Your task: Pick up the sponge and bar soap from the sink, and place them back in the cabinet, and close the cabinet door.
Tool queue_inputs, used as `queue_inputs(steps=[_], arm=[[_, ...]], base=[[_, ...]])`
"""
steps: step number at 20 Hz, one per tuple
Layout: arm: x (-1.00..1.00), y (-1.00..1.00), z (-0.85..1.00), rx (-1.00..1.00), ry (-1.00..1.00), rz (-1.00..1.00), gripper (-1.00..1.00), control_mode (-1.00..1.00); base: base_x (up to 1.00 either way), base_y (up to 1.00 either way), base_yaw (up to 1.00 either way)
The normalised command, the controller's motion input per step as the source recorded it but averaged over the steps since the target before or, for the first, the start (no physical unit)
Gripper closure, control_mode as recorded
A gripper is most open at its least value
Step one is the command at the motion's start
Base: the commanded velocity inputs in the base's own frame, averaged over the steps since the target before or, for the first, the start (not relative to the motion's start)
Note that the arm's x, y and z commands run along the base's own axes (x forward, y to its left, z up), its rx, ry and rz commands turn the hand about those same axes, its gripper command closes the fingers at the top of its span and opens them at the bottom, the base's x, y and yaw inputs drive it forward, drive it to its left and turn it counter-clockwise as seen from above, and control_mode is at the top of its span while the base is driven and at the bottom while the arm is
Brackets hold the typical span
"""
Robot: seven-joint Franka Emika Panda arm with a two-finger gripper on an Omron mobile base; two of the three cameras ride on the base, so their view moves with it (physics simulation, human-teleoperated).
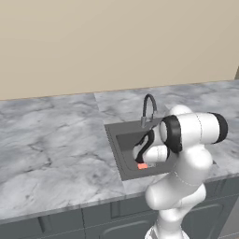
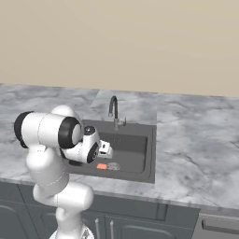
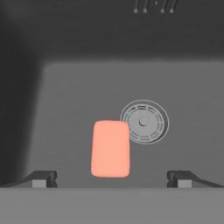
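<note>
A: Item one, nearest the camera?
B: Gripper [image 3: 111,178], jaws spread wide, nothing between them. Fingertips [image 3: 43,178] sit at either side of the hand view, clear of the basin floor.

A: Item two?
B: Soap [image 3: 110,148], flat pink bar, lying on the sink [image 3: 65,109] floor between the fingertips and a little beyond them, untouched. Open floor to its left; the round drain [image 3: 144,122] sits just beside its far right corner.

A: Edges?
B: Dark basin wall close on the left, back wall across the far side. From the left base view the soap [image 1: 143,165] lies near the front wall of the sink [image 1: 114,140].

A: Arm pose?
B: Arm [image 1: 186,158] folded forward over the counter [image 1: 51,149], hand dipped into the basin, pointing down and away.

A: Beyond?
B: Faucet [image 2: 113,111] at the back rim, then a plain beige wall.

A: Hard to make out?
B: The arm's own bulk covers the sink's near right part in the left base view.
</note>
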Motion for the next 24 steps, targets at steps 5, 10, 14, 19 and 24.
queue_inputs(steps=[5,10,14,19,24], arm=[[0.14,0.0,-0.14,0.0,0.0,0.0,-1.0,-1.0],[0.11,0.0,-0.14,0.0,0.0,0.0,-1.0,-1.0],[0.04,0.0,-0.11,0.0,0.0,0.0,-1.0,-1.0],[0.09,0.0,-0.1,0.0,0.0,0.0,-1.0,-1.0],[0.03,0.0,-0.12,0.0,0.0,0.0,-1.0,-1.0]], base=[[0.0,0.0,0.0],[0.0,0.0,0.0],[0.0,0.0,0.0],[0.0,0.0,0.0],[0.0,0.0,0.0]])
